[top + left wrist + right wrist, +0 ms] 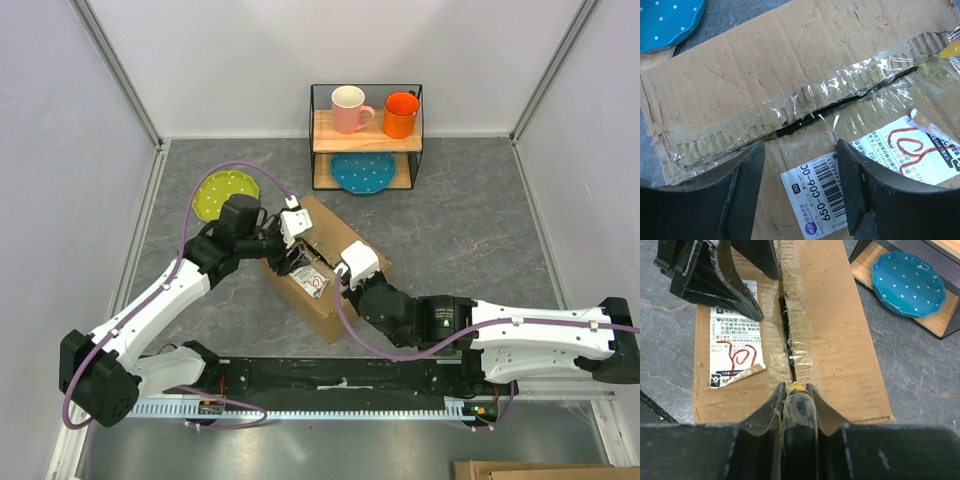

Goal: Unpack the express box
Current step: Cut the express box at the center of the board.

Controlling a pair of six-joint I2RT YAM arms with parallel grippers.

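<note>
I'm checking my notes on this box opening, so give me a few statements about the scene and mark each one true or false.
1. The right pincer is shut on a yellow-tipped tool at the box seam. True.
2. The left pincer grips a box flap. False: it is open over the label, holding nothing.
3. The tape along the seam is unbroken. False: a dark gap has split open in it.
4. A pink mug and an orange mug stand on the top shelf. True.
5. The green plate sits on the shelf. False: it lies on the table, left of the box.
</note>
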